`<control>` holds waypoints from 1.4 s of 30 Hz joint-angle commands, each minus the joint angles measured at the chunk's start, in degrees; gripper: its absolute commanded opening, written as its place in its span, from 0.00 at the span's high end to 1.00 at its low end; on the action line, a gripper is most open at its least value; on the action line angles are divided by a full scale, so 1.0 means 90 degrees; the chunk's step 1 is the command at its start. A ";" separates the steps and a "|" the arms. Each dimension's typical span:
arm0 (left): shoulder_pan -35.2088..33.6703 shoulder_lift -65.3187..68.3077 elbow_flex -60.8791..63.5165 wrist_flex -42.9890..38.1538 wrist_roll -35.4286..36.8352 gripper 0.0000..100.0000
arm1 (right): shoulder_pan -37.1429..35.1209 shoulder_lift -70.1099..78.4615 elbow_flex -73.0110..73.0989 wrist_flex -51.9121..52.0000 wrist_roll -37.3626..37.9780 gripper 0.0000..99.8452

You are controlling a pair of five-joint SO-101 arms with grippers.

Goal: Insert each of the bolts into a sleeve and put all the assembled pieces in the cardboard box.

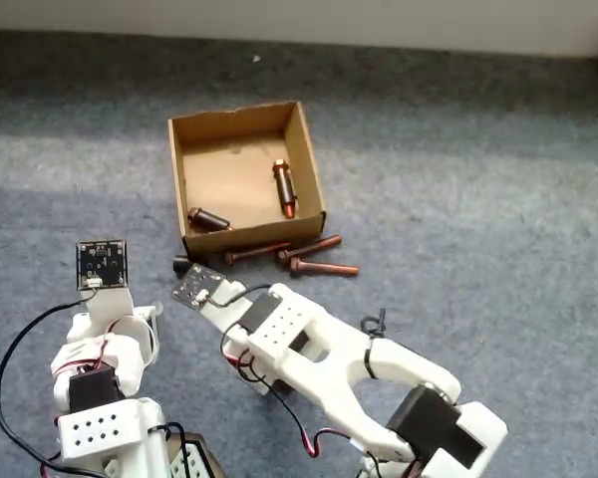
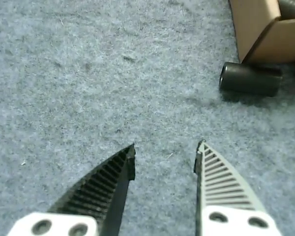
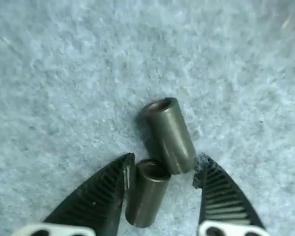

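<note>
Loosely straddled two sleeves with right end effector, spread wide; held left end effector wide, empty, near box.

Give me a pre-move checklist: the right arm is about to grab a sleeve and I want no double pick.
1. The right gripper is open: ok.
2. One sleeve alone between its jaws: not ok; the far sleeve touches the near sleeve there.
3. The left gripper is open and empty: ok.
4. Loose bolts waiting: ok, three lie on the carpet in front of the cardboard box.
5. Room in the box: ok; two assembled pieces inside.
</note>
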 commanded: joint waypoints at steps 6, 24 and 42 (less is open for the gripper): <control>0.0034 -0.0054 -0.0024 -0.0117 -0.0059 0.78 | 0.0181 -0.0034 -0.0659 -0.0063 0.0039 0.81; 0.0034 -0.0054 -0.0024 -0.0117 -0.0059 0.78 | 0.0190 -0.0015 -0.0190 -0.0669 0.0059 0.82; 0.0034 -0.0054 -0.0024 -0.0117 -0.0059 0.78 | 0.0278 -0.0259 0.0073 -0.0601 0.0010 1.00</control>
